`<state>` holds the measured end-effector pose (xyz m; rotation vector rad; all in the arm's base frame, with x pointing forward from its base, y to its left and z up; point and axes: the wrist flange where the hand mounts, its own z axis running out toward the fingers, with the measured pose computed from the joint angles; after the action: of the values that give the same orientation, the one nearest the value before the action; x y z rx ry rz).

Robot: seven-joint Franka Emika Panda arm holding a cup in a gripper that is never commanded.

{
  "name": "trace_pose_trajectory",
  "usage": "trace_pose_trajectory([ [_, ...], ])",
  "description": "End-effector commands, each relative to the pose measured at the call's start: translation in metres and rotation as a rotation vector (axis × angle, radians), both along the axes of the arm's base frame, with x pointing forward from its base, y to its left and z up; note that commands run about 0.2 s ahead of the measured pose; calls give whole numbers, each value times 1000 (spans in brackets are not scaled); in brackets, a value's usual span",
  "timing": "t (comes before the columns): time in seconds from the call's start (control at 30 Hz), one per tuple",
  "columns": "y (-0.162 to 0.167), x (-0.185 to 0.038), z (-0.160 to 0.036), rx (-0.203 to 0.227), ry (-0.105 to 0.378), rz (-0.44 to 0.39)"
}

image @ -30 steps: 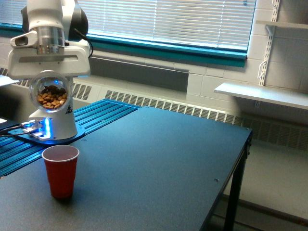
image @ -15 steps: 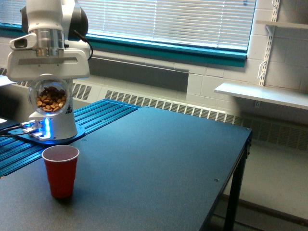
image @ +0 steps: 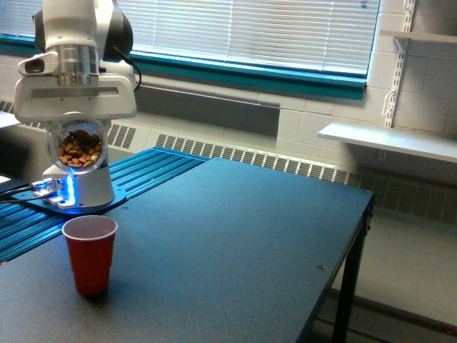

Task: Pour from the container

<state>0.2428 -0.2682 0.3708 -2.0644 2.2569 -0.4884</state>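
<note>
Clear rounded jar [image: 79,145] of brown nut-like pieces, clamped in the white robot hand [image: 76,114], hanging in the air above the desk [image: 235,243] near its edge at the exterior view's left. Red plastic cup [image: 90,254] with white inside, upright on the desk below the jar, well apart from it. Robot base [image: 80,187] lit blue behind.

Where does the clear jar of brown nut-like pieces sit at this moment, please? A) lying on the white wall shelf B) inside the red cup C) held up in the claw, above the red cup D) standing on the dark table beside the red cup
C: the clear jar hangs in the claw well off the table, with the red cup standing below it.
</note>
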Motion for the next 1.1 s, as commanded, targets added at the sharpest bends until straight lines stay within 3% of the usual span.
trace_pose_trajectory([
  [0.03,6,4,-8,14,21,5],
  [1.1,14,-3,-35,68,104,-4],
])
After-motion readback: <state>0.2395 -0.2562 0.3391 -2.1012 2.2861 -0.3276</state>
